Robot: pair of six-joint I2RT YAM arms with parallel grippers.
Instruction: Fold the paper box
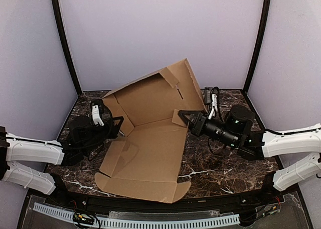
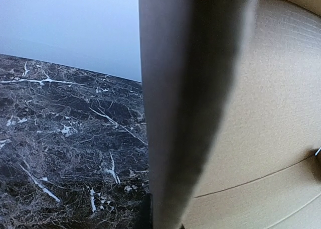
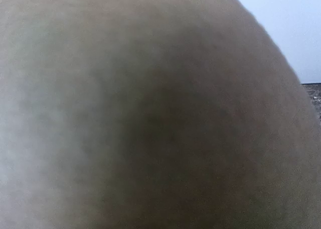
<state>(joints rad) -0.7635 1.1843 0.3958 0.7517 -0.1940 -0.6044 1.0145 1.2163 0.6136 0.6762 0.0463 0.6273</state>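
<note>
The paper box (image 1: pixel 150 143), a part-folded brown sheet lying centrally on the marble table (image 1: pixel 210 163) with its rear panel raised, is judged light, stiff and crease-prone, best held at flap edges; left gripper (image 1: pixel 119 124) and right gripper (image 1: pixel 182 115) fingers are pressed together at the side flaps, hold unconfirmed.

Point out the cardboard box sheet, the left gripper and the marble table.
Plain brown cardboard paper box (image 1: pixel 150 156): top view, flat near panel.
Left gripper (image 1: pixel 120 124): top view, fingertips at left flap.
Dark marble table (image 1: pixel 210 161): top view, bare right side.
</note>
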